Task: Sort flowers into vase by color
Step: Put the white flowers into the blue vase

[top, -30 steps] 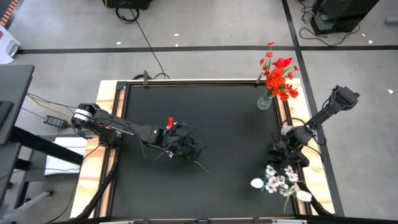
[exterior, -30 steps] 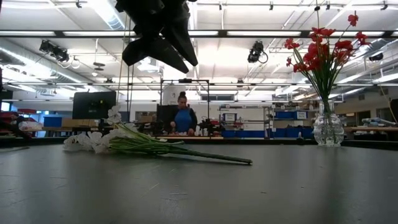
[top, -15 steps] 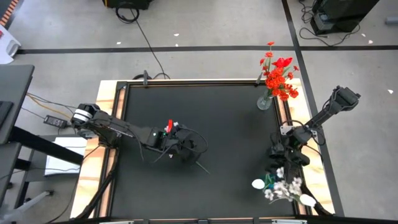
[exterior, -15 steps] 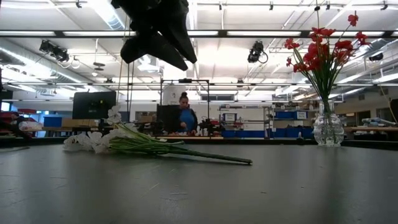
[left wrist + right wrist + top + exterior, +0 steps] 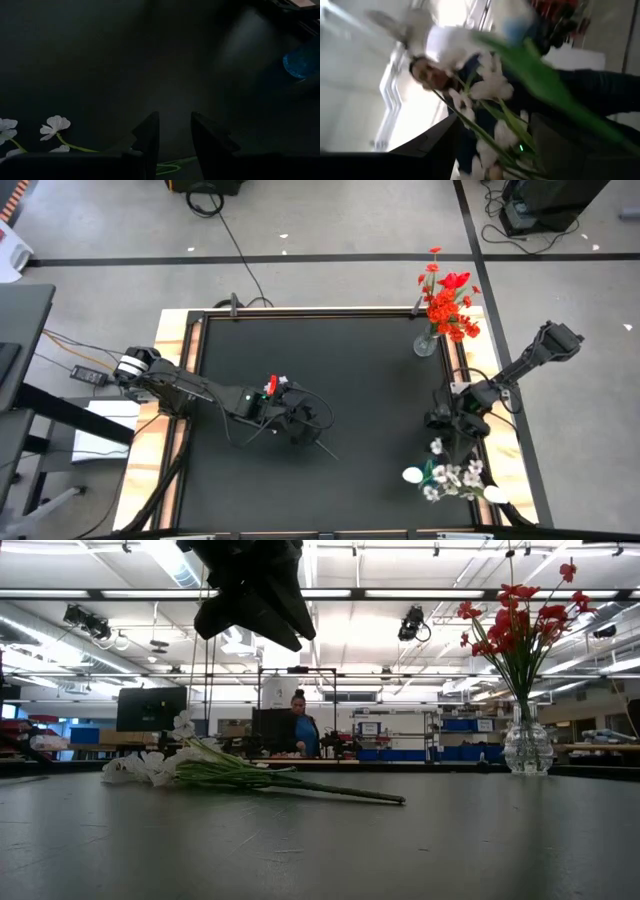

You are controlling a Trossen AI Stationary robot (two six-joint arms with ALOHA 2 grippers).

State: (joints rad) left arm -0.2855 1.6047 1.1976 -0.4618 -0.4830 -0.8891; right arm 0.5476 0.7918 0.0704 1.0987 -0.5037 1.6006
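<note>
A bunch of white flowers (image 5: pixel 215 772) lies flat on the black table, its stalk ends (image 5: pixel 395 801) pointing right. In the high view only one stalk tip (image 5: pixel 325 450) shows from under the left arm. My left gripper (image 5: pixel 290 425) hangs open well above this bunch (image 5: pixel 250 590); its wrist view shows white blooms (image 5: pixel 55 124) below the fingers. My right gripper (image 5: pixel 448 435) is near the table's right edge, open around a second white bunch (image 5: pixel 450 475). Red flowers (image 5: pixel 450 305) stand in a glass vase (image 5: pixel 527 745). My right gripper (image 5: pixel 495 147) does not pinch the green stalks (image 5: pixel 512 157) of the white bunch between its two fingers. The blooms (image 5: pixel 490 90) stand out beyond the fingertips, toward the table's near edge (image 5: pixel 445 480). Whether the blooms rest on the table, I cannot tell.
The glass vase (image 5: pixel 427 343) stands at the table's far right corner. Wooden rails frame the black table top (image 5: pixel 330 370), whose middle is bare. Cables lie on the floor beyond the far edge. A person (image 5: pixel 300 735) stands in the room behind the table.
My right gripper has opened and shifted a little to the left, away from the near edge. Its white bunch has stayed about where it was. The bunch on the table has not moved.
</note>
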